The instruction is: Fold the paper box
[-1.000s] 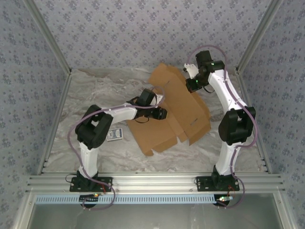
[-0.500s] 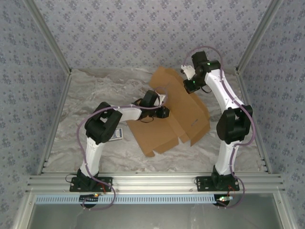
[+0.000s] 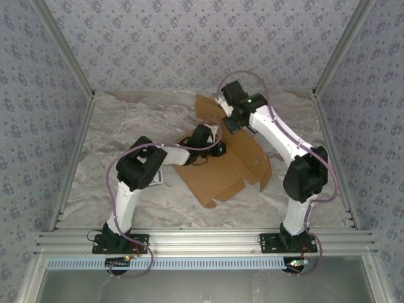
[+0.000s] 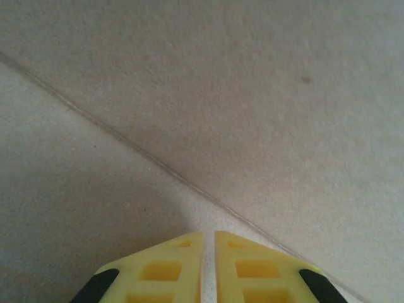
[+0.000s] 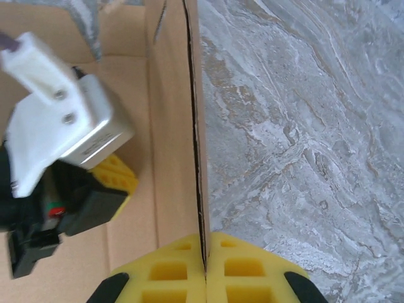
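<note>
The paper box (image 3: 243, 159) is a brown cardboard sheet lying partly folded in the middle of the table. My right gripper (image 5: 205, 270) is shut on the edge of one raised flap (image 5: 196, 145), which stands upright between its yellow fingers; seen from above, the right gripper (image 3: 230, 123) holds that flap at the sheet's far side. My left gripper (image 4: 208, 265) has its fingers nearly together with nothing between them, tips pressed on the cardboard (image 4: 252, 95) beside a crease. From above, the left gripper (image 3: 216, 146) rests on the sheet's left part. A left fingertip (image 5: 115, 178) shows just inside the flap.
A small blue-and-white card packet (image 3: 155, 178) lies on the marble table (image 3: 126, 126) beside the left arm's elbow. Patterned walls and metal rails close in the table on three sides. Bare marble (image 5: 303, 126) lies beyond the raised flap.
The right arm has swung left with the flap, bringing it toward the left gripper. The left gripper has closed its fingers and stayed on the sheet, which has shifted a little.
</note>
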`<state>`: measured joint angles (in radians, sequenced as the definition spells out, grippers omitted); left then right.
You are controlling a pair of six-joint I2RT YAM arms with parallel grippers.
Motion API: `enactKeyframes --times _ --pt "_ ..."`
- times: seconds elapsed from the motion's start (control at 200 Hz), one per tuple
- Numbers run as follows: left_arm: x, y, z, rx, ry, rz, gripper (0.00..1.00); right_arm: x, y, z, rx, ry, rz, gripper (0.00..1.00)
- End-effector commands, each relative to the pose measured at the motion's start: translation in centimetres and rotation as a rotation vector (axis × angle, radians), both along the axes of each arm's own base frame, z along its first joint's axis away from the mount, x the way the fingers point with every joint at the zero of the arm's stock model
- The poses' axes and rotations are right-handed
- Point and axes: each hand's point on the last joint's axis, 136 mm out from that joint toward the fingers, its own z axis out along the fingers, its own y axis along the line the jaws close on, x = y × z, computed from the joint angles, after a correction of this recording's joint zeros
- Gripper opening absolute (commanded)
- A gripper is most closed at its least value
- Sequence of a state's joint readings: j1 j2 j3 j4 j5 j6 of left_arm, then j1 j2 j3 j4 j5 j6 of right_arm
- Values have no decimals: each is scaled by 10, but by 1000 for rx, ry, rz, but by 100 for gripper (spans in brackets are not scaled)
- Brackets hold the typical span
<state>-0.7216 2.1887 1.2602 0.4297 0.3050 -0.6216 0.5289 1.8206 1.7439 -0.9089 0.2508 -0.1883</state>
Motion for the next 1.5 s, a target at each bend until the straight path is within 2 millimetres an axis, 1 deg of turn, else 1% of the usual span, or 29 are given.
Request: enactKeyframes --times 0.0,0.19,0.285,0.395,0.465,0.57,0.61,0.675,0.799,0.859,0.924,1.049,1.149,1.224,1.314,1.384,1.429,1.494 --pt "-16 8 -47 33 90 47 12 -4 12 4 -3 -102 -37 0" --pt "-15 11 -48 -16 76 81 13 -18 30 -4 -11 -176 -28 0" --pt "-16 11 -46 -33 78 87 13 -20 30 -9 -16 -180 -32 0" --pt "-16 13 -39 -45 69 91 14 -16 25 -7 -29 -185 -36 0" --pt "-16 14 -31 -56 59 91 15 -14 24 -6 -31 -192 -28 0" --pt "-12 16 -21 -86 59 100 16 -13 29 -7 -11 -188 -6 0" --pt "-11 17 -19 -96 59 103 16 -14 33 -10 0 -179 0 0" --pt "-9 18 -22 -92 62 106 16 -18 39 -16 7 -166 6 0" --pt "-9 19 -32 -117 83 125 15 -25 47 -31 -31 -161 16 0" --pt "-9 20 -36 -127 92 131 15 -26 50 -35 -33 -157 17 0" --pt "-9 21 -38 -127 96 133 14 -26 53 -34 -35 -160 22 0" --pt "-9 26 -35 -128 88 141 15 -20 49 -24 -54 -189 19 0" --pt "-6 31 -33 -123 81 148 15 -19 51 -17 -42 -198 27 0" --pt "-3 33 -37 -119 85 155 15 -24 58 -21 -11 -181 36 0" --pt "-3 35 -42 -125 93 163 15 -35 66 -35 -8 -148 51 0" --pt "-4 34 -44 -131 99 164 15 -37 67 -43 -27 -139 51 0" --pt "-5 34 -43 -134 97 162 15 -34 65 -43 -45 -148 47 0" --pt "-5 36 -39 -132 90 160 16 -26 56 -34 -64 -172 35 0"
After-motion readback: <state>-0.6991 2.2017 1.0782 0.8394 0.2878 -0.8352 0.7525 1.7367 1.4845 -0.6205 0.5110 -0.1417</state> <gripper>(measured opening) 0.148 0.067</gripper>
